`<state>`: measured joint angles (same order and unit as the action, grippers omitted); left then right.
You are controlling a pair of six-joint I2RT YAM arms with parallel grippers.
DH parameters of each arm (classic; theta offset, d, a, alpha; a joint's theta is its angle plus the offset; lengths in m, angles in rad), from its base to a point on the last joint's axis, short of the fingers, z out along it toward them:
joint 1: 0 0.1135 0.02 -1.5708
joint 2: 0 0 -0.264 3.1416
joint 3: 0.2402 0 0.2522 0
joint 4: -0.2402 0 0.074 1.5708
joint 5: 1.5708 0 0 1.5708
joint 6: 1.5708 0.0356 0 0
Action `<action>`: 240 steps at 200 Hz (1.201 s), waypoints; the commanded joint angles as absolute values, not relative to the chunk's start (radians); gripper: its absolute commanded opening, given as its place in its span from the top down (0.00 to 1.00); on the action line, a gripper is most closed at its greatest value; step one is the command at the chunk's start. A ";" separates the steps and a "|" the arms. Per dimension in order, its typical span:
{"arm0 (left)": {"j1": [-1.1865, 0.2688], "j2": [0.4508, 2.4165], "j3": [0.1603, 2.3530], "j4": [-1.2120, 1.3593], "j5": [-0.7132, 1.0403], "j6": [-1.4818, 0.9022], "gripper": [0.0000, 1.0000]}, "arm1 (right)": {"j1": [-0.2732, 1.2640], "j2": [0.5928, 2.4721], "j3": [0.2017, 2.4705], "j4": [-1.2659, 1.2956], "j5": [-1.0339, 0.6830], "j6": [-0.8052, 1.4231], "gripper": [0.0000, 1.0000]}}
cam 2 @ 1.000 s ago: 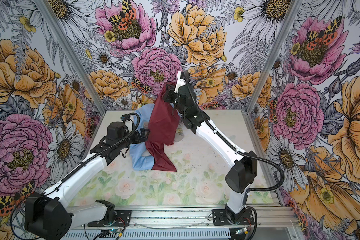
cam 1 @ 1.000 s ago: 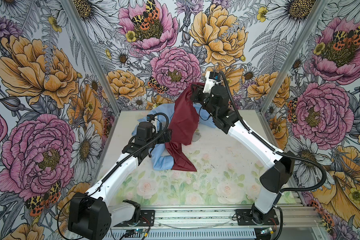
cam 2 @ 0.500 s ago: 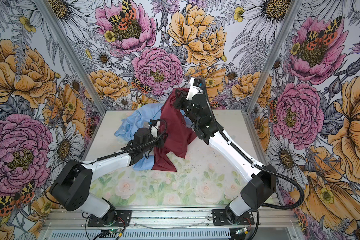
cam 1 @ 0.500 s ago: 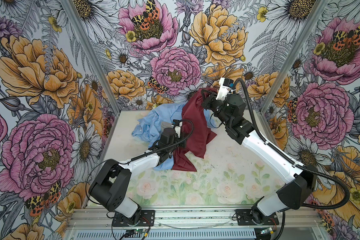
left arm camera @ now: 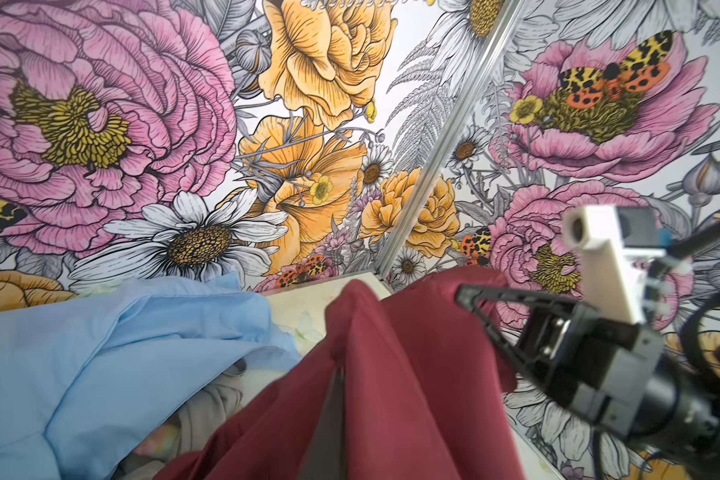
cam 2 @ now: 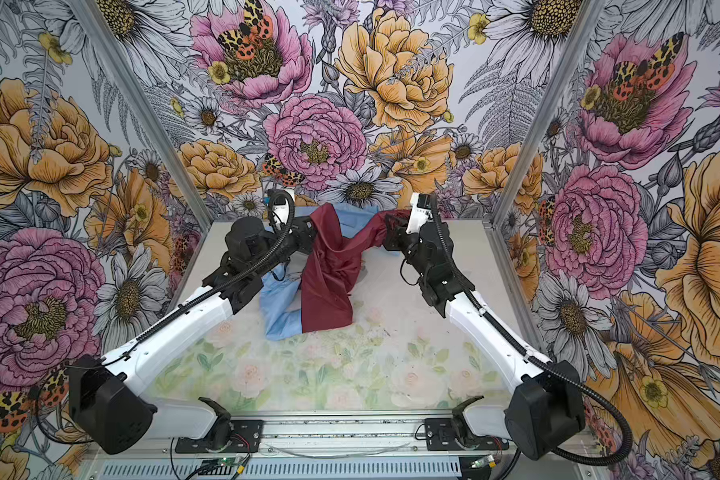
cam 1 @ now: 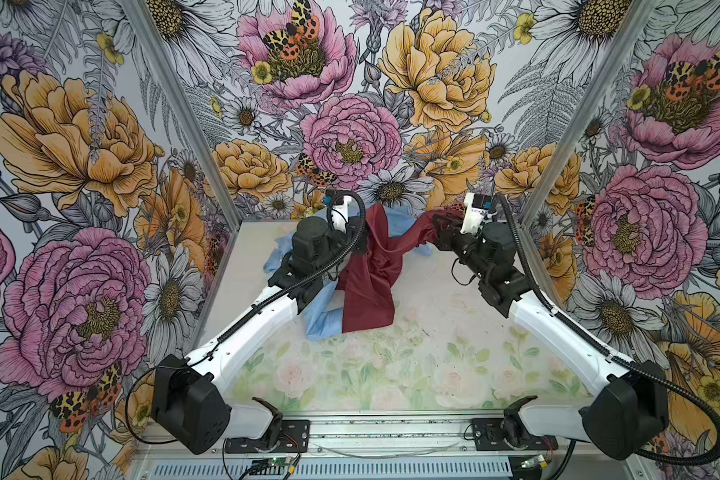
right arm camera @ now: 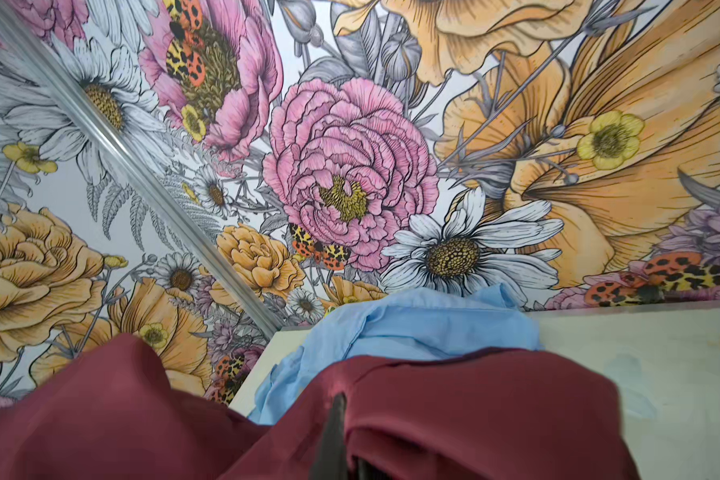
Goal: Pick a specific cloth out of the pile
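The dark maroon cloth point(cam 1: 371, 278) point(cam 2: 329, 278) hangs stretched between my two grippers above the pile, and its lower end drapes down onto the table. My left gripper point(cam 1: 363, 243) point(cam 2: 308, 237) is shut on its left upper edge. In the left wrist view the fabric point(left arm camera: 395, 395) folds over the closed left gripper point(left arm camera: 338, 372). My right gripper point(cam 1: 436, 220) point(cam 2: 388, 226) is shut on the cloth's right end. The right wrist view shows the cloth point(right arm camera: 474, 399) bunched around the closed right gripper point(right arm camera: 338, 401).
The large light blue cloth point(cam 1: 323, 318) point(cam 2: 281, 305) point(left arm camera: 121, 353) point(right arm camera: 425, 328) lies under and behind the maroon one at the back of the table. A grey cloth point(left arm camera: 213, 409) peeks out beneath it. Floral walls enclose three sides.
My left gripper closed on the maroon cloth and rose toward the back. The right gripper carried its end to the right, so the cloth now spans both grippers.
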<state>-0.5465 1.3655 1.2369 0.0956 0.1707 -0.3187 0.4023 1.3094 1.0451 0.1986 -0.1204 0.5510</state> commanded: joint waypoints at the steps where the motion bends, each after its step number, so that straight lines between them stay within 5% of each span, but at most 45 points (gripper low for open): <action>1: -0.584 1.410 1.311 0.078 0.238 -0.357 1.00 | 0.411 1.298 0.967 0.373 -0.270 0.490 0.99; 30: -0.615 1.478 1.379 0.078 0.257 -0.400 1.00 | 0.413 1.298 0.846 0.571 -0.350 0.476 0.54; 69: -0.649 1.552 1.450 0.075 0.273 -0.431 1.00 | 0.442 1.353 0.735 0.836 -0.426 0.454 0.18; 104: -0.674 1.613 1.517 0.055 0.272 -0.451 1.00 | 0.509 1.418 0.710 0.917 -0.414 0.373 0.08; 152: -0.711 1.636 1.567 0.036 0.275 -0.459 1.00 | 0.528 1.559 0.668 1.080 -0.212 0.367 0.07; 182: -0.731 1.616 1.557 0.021 0.251 -0.454 1.00 | 0.544 1.639 0.687 1.163 -0.047 0.397 0.18; 197: -0.736 1.603 1.539 0.011 0.244 -0.449 1.00 | 0.552 1.649 0.687 1.207 0.027 0.411 0.50; 212: -0.734 1.580 1.514 -0.006 0.226 -0.441 1.00 | 0.553 1.632 0.689 1.209 0.060 0.427 0.99; 240: -0.713 1.528 1.454 -0.052 0.194 -0.408 1.00 | 0.554 1.529 0.709 1.056 0.116 0.448 1.00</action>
